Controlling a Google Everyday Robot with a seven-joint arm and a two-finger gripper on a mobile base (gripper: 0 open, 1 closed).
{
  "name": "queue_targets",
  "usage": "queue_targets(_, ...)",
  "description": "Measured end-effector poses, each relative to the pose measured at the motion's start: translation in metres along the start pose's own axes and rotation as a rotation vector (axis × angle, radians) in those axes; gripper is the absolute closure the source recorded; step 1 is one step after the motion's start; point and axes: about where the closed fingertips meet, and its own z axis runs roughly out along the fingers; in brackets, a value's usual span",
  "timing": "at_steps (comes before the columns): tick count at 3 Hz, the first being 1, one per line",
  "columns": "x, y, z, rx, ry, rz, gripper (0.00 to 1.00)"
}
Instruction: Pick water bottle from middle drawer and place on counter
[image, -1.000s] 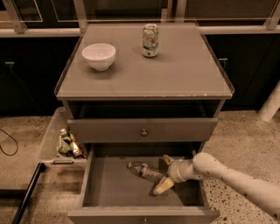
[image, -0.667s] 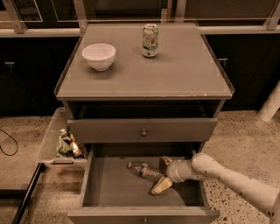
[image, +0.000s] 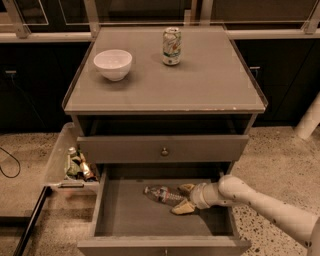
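The water bottle lies on its side on the bare bottom of the open middle drawer, near its middle. My gripper reaches in from the right, low inside the drawer. It is open, with one pale finger behind the bottle's right end and the other in front of it. The bottle rests on the drawer floor. The counter is the grey cabinet top above, with a pale front edge.
A white bowl and a white-green soda can stand on the counter's back half. The upper drawer is closed, just above my arm. A clear bin with small dark bottles hangs at the cabinet's left. A white post stands at right.
My gripper has slid a little left, so its fingers now straddle the bottle's right end, and they stand somewhat closer together. The bottle has turned slightly.
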Motion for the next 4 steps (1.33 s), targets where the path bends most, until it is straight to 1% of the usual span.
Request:
queue_targets(1,0.0,0.0,0.0,0.0,0.0,0.0,0.61)
queue_targets(2,0.004,0.009,-0.007,-0.015,0.016,0.026,0.84)
queue_targets(3,-0.006,0.022,-0.031,-0.02,0.015,0.043,1.0)
queue_targets(4,-0.033,0.03,-0.065,0.004,0.017,0.021,1.0)
